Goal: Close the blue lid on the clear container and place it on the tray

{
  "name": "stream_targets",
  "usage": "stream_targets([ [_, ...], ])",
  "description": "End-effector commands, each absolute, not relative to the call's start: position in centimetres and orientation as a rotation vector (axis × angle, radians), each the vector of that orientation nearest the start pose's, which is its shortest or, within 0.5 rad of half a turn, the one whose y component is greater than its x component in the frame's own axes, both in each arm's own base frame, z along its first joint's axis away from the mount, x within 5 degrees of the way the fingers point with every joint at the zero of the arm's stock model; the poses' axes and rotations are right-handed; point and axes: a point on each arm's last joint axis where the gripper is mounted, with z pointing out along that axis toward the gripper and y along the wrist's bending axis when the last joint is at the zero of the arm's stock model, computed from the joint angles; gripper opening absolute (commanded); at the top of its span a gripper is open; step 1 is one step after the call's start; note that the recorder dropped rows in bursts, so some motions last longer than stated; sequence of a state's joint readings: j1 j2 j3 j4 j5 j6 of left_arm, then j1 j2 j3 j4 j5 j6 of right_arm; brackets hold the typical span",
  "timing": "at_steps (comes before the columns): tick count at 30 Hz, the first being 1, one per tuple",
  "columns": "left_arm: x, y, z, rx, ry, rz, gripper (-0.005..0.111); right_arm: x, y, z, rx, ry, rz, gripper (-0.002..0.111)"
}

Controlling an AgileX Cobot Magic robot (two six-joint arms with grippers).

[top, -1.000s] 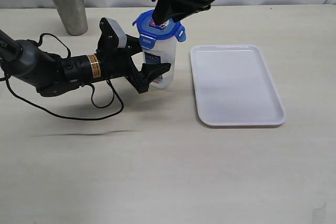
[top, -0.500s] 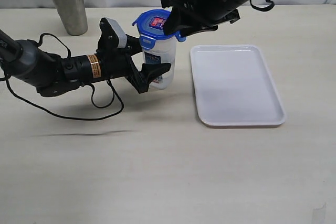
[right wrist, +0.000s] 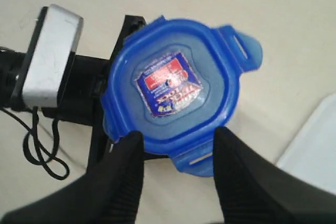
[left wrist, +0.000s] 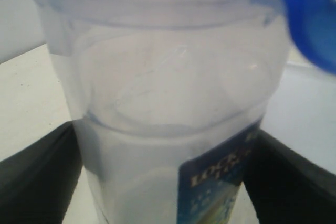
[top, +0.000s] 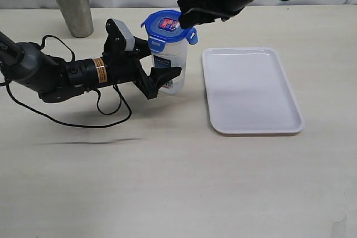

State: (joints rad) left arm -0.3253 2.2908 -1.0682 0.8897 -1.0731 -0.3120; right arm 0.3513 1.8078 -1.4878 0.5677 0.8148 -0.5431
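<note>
The clear container stands upright on the table, left of the tray. My left gripper is shut on its body, with a black finger on each side of the canister in the left wrist view. The blue lid lies on top of it, sticker up, and two flaps stick out sideways. My right gripper hovers just over the lid, open. In the right wrist view its fingers are spread over the lid and hold nothing.
A tapered steel cup stands at the back left. The left arm and its cable lie across the table left of the container. The white tray has nothing on it.
My right gripper has shifted slightly to the right and is still at the lid. The lid stays on the container. The left arm has not moved.
</note>
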Motion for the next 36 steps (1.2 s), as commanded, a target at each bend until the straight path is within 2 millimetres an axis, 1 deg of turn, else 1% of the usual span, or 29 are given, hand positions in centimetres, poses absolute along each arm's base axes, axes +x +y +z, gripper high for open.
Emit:
stream_targets([
  [1, 36.1, -18.8, 6.8, 0.998, 1.588, -0.765, 0.0, 35.0, 16.5, 31.8, -1.136, 2.134, 0.397, 0.041],
  [4, 36.1, -18.8, 6.8, 1.001, 1.596, -0.758, 0.0, 34.0, 16.4, 32.6, -1.455, 1.945, 0.196, 0.041],
  [7, 36.1, -18.7, 6.7, 1.002, 1.598, -0.757, 0.0, 33.5, 17.0, 32.5, -1.698, 1.8, -0.005, 0.041],
  [10, 36.1, -18.7, 6.7, 1.002, 1.598, -0.757, 0.0, 33.3, 18.1, 31.9, -1.844, 1.661, -0.196, 0.041],
  [13, 36.1, -18.7, 6.7, 1.002, 1.598, -0.757, 0.0, 33.3, 19.2, 31.0, -1.98, 1.51, -0.351, 0.041],
  [16, 36.1, -18.7, 6.7, 1.002, 1.598, -0.757, 0.0, 33.3, 20.2, 30.2, -2.053, 1.412, -0.444, 0.041],
  [19, 36.1, -18.7, 6.7, 1.002, 1.598, -0.757, 0.0, 33.6, 20.8, 29.4, -2.082, 1.38, -0.47, 0.041],
  [22, 36.1, -18.7, 6.7, 1.002, 1.598, -0.757, 0.0, 34.0, 21.0, 28.5, -2.108, 1.382, -0.477, 0.041],
  [32, 36.1, -18.7, 6.7, 1.002, 1.598, -0.757, 0.0, 34.4, 21.2, 27.2, -2.161, 1.365, -0.478, 0.041],
  [36, 36.1, -18.7, 6.7, 1.002, 1.598, -0.757, 0.0, 34.9, 21.3, 26.1, -2.2, 1.358, -0.506, 0.039],
])
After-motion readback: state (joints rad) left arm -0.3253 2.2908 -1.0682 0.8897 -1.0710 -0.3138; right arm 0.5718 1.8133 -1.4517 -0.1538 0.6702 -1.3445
